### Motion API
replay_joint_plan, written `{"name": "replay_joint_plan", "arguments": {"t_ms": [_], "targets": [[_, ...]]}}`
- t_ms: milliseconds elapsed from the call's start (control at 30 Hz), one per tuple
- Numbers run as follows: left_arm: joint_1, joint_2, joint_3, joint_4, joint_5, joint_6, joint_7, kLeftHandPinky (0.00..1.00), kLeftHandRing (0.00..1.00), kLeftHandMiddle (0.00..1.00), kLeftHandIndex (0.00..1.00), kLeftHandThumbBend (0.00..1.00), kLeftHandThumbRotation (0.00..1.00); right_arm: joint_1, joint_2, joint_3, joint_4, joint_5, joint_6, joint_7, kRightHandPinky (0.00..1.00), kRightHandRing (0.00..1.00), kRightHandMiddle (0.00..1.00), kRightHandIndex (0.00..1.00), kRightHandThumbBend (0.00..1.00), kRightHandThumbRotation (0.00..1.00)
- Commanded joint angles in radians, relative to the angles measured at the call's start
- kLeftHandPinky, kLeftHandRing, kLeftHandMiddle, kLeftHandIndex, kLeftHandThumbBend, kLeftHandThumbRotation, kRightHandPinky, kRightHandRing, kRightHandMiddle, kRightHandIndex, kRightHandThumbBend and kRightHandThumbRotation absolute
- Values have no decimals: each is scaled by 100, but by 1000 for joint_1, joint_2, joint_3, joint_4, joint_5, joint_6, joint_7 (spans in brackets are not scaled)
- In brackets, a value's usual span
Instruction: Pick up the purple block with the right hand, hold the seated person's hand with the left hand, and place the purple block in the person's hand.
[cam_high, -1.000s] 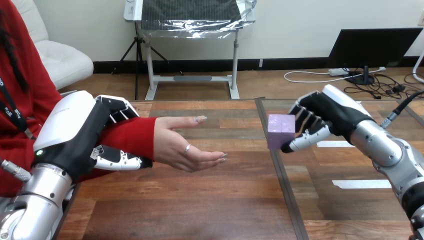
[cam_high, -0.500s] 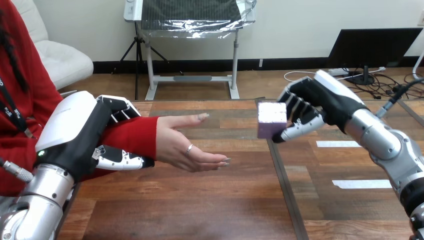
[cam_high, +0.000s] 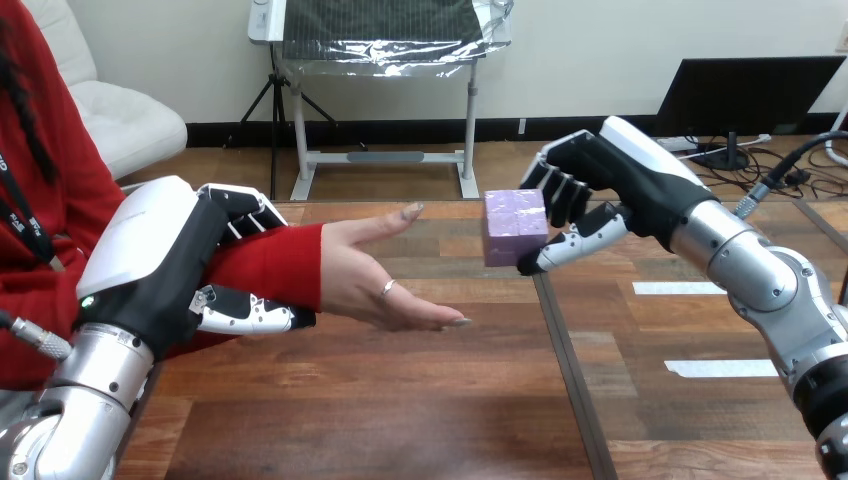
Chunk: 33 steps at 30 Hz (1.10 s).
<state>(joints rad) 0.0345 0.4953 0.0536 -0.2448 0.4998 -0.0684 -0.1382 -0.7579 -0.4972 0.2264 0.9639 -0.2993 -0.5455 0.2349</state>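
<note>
Right hand aloft over surface, fingers and thumb curled round purple block. Block clamped, clear of surface. Person's hand lies toward view's left of block and slightly lower, palm open, turned up and toward block, fingertips near block but apart. Left hand wraps person's red-sleeved forearm just behind wrist, fingers over top, thumb beneath. Judgement: coming move turns on short leftward, slightly downward carry onto palm. Right hand is the farther one; release only once block is above palm.
</note>
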Motion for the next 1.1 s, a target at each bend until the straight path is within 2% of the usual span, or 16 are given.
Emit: {"name": "replay_joint_plan", "arguments": {"t_ms": [0, 200, 300, 600, 800, 1067], "targets": [[-79, 1, 7, -34, -6, -24, 22, 37, 42, 46, 46, 85, 0, -5, 15, -38, -95, 40, 3, 16, 37, 40, 44, 44, 80, 0], [-83, -1, 5, -28, -3, -29, 27, 37, 42, 46, 46, 85, 0, 12, 19, -34, -156, 55, 21, 41, 36, 39, 44, 45, 79, 0], [-84, -3, 5, -27, -3, -30, 29, 37, 42, 46, 46, 85, 0, 18, 24, -33, -171, 63, 13, 52, 35, 38, 43, 44, 79, 0], [-89, -8, 3, -33, 0, -32, 35, 37, 41, 45, 46, 86, 0, 34, 41, -24, -219, 54, 11, 64, 33, 37, 43, 44, 80, 0], [-93, -8, 2, -38, 1, -30, 31, 37, 41, 45, 45, 85, 0, 47, 55, -19, -260, 43, 37, 70, 32, 36, 43, 44, 80, 0], [-97, -9, 2, -43, 1, -25, 27, 37, 41, 45, 45, 85, 0, 61, 79, -15, -297, 56, 46, 106, 33, 37, 42, 44, 79, 0]]}}
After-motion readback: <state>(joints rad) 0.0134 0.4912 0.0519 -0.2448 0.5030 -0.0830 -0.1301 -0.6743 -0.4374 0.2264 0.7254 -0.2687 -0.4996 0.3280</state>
